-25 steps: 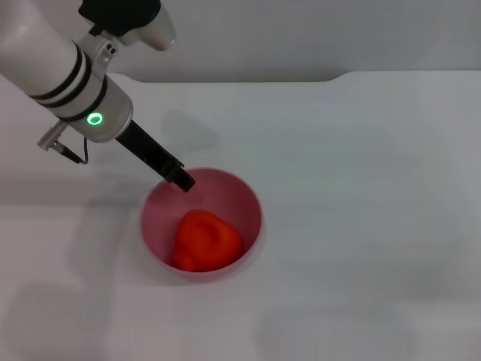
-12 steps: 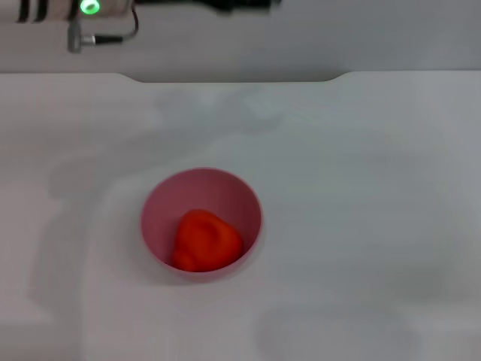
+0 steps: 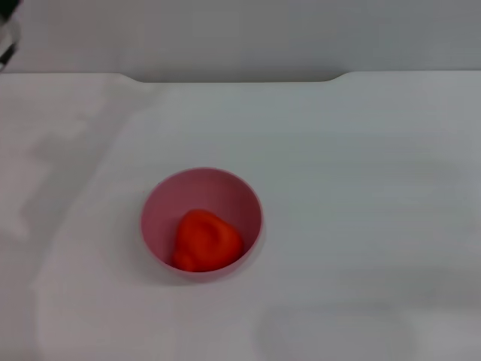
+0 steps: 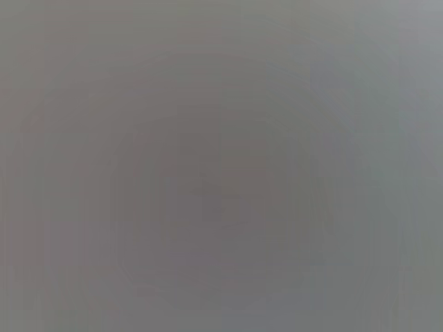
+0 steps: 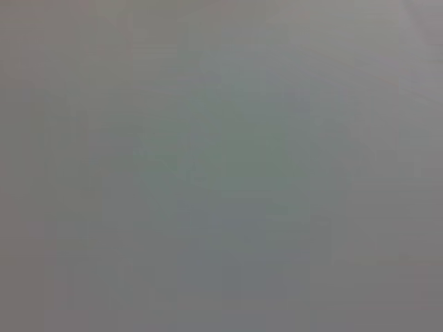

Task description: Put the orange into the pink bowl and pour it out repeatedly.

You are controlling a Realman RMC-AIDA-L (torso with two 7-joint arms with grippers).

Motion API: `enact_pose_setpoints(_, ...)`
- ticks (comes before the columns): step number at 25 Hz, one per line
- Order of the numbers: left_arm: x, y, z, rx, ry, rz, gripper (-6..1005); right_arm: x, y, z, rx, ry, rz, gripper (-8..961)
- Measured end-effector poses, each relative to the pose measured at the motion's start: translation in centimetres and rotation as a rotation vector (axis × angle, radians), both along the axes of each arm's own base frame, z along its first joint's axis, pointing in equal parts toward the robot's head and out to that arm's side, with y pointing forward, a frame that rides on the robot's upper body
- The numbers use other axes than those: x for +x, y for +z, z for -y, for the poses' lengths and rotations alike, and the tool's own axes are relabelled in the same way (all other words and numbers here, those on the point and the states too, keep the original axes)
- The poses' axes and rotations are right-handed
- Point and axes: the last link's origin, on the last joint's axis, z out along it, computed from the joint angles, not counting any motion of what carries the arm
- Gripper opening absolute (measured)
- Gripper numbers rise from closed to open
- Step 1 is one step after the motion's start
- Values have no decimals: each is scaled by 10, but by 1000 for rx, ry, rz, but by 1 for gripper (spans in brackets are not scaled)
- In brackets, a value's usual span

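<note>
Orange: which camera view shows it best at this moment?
The head view. There the orange lies in full sight inside the bowl, which stands upright on the table, with nothing covering it. The left wrist and right wrist views show only a featureless grey field, with no orange or bowl in them.

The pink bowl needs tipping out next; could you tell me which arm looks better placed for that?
Probably the left. The pink bowl, holding the orange, sits left of the table's centre, on the left arm's side. Neither gripper is in view.
</note>
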Motion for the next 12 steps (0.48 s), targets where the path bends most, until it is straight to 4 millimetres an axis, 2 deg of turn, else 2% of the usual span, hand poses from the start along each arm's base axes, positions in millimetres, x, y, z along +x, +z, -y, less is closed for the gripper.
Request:
enact_pose_setpoints(1, -47, 9, 12, 176, 107, 64, 802, 5, 3, 3, 14, -20, -7, 546)
enact_pose_setpoints(2, -73, 13, 25, 270, 159, 98, 802, 8, 4, 4, 24, -34, -12, 546)
enact_pose_setpoints(3, -89, 15, 34, 321, 197, 114, 802, 12, 6, 7, 35, -48, -17, 546)
enact_pose_setpoints(4, -89, 15, 34, 321, 197, 114, 802, 15, 8, 8, 43, -61, -21, 546)
enact_pose_setpoints(5, -109, 19, 48, 391, 247, 145, 802, 17, 9, 10, 49, -71, -25, 546)
enact_pose_setpoints(7, -121, 21, 58, 428, 271, 161, 802, 21, 10, 11, 58, -86, -31, 546)
enact_pose_setpoints(12, -138, 20, 72, 446, 317, 152, 802, 22, 12, 10, 80, -107, -15, 546)
